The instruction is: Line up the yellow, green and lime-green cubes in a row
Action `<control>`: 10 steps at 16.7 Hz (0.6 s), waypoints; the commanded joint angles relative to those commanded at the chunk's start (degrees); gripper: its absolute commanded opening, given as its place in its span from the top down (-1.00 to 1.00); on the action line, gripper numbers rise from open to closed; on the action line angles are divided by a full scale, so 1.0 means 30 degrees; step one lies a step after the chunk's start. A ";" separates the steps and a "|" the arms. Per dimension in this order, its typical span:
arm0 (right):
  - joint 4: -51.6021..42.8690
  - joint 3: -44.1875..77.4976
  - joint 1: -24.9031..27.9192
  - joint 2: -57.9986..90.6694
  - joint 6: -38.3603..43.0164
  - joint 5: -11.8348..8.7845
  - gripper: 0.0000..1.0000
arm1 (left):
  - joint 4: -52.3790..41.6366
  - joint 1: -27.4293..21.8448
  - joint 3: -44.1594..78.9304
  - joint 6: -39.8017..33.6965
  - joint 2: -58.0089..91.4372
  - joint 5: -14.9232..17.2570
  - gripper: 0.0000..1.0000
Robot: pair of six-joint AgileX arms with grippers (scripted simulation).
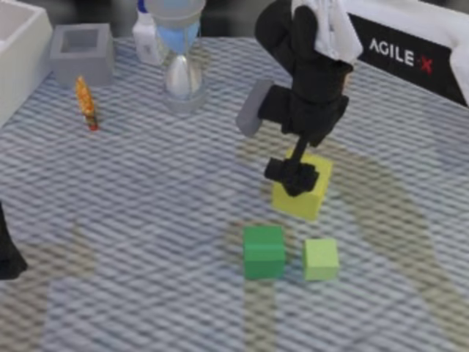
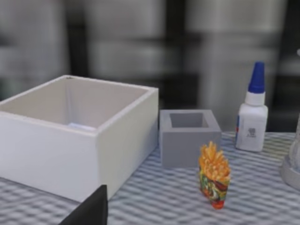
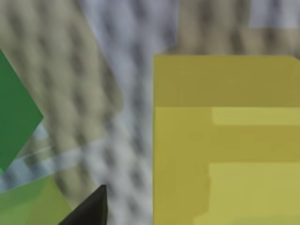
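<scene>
The yellow cube (image 1: 311,202), the largest, lies right of the table's middle. My right gripper (image 1: 294,176) hangs open directly over its far-left part. In the right wrist view the yellow cube (image 3: 225,140) fills one side, and a strip of cloth separates it from the one dark finger (image 3: 91,208) that shows. Nearer the front edge lie the green cube (image 1: 264,251) and, to its right, the smaller lime-green cube (image 1: 321,258), a small gap between them. My left gripper (image 1: 7,257) is parked at the left edge, open and empty.
At the back left stand a white open box (image 1: 18,51), a grey hollow square block (image 1: 82,53), a small packet of fries (image 1: 86,103), a white glue bottle (image 1: 146,33) and an hourglass (image 1: 182,66). A patterned cloth covers the table.
</scene>
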 joint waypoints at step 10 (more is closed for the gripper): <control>0.4337 -0.3132 0.0047 0.1101 0.0060 0.0013 -1.00 | 0.0000 0.0000 0.0000 0.0000 0.0000 0.0000 -1.00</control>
